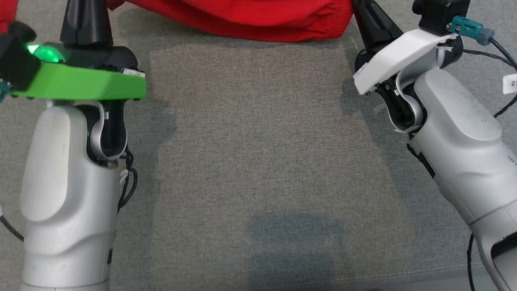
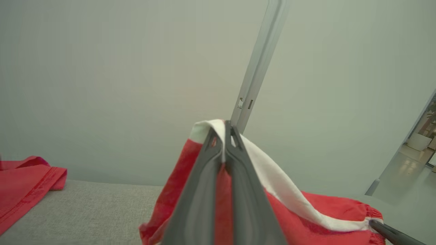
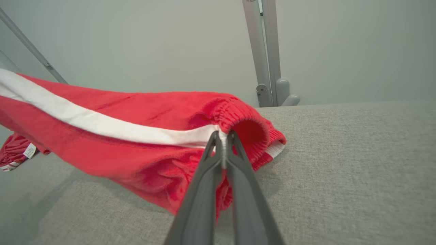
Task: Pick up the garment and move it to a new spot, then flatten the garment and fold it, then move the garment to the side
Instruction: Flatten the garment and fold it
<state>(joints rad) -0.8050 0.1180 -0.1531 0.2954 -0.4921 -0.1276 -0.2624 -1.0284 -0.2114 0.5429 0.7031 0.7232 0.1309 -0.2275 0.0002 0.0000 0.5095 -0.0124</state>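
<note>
The garment (image 1: 258, 18) is red with a white side stripe and is held up, stretched between my grippers at the top of the head view. In the left wrist view my left gripper (image 2: 224, 131) is shut on the garment (image 2: 272, 204), pinching a fold of red cloth and white stripe lifted above the surface. Over in the right wrist view my right gripper (image 3: 223, 137) is shut on the garment (image 3: 136, 136) at its ribbed elastic band, where the white stripe ends. The garment sags between the two grips, its lower side just above the surface.
The grey fabric surface (image 1: 266, 153) spreads wide between my two forearms. A pale metal post (image 3: 265, 51) rises behind the surface against a plain wall. Another red garment (image 2: 24, 187) lies on the surface at the left of the left wrist view.
</note>
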